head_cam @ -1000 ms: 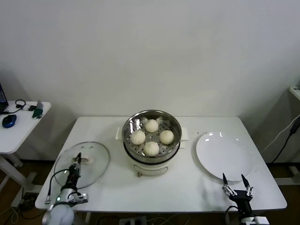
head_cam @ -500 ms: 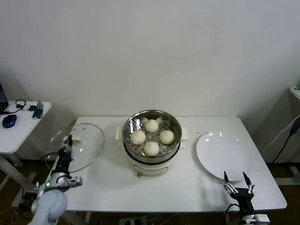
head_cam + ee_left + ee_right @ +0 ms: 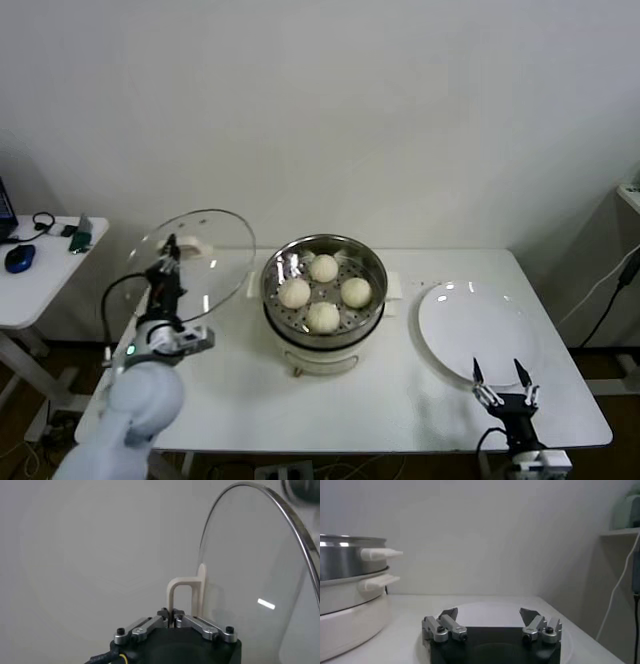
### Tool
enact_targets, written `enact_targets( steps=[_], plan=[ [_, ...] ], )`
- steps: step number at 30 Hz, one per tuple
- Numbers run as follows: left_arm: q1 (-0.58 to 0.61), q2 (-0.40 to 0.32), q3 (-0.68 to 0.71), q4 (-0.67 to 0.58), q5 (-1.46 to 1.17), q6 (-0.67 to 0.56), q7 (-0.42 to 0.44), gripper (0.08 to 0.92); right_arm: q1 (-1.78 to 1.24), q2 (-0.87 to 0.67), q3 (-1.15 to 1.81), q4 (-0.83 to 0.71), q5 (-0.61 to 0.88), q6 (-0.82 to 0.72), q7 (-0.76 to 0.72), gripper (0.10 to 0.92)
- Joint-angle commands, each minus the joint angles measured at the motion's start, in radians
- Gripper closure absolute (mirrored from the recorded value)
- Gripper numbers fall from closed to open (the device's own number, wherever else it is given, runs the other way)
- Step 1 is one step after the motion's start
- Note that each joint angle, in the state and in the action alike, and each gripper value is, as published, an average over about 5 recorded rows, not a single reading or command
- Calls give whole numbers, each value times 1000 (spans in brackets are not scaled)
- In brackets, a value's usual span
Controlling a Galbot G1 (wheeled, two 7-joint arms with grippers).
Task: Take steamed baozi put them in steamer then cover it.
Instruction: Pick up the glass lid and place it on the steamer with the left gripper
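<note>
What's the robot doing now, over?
Left gripper shut on cover, lifted left of steamer. Four baozi inside. Right gripper open, idle.

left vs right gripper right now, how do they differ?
The left gripper is shut on the cover by its whitish handle; the right gripper is open and holds nothing. The left gripper is raised beside the steamer, with the cover tilted up off the table; the right gripper sits low at the table's near edge, by the white plate. Shared: both point away from the robot.
</note>
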Motion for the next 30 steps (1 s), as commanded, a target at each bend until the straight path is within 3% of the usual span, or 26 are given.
enact_targets(
  steps=[1, 16, 30],
  plan=[
    [-193, -72, 389, -36, 195, 232, 140, 867, 11, 4, -2, -4, -5, 4, 1, 203],
    [-330, -305, 569, 233, 334, 232, 207, 867, 29, 3, -2, -19, -2, 10, 2, 203],
    [-331, -332, 548, 348, 363, 231, 159, 867, 25, 9, -3, -27, -1, 22, 3, 202]
  ],
)
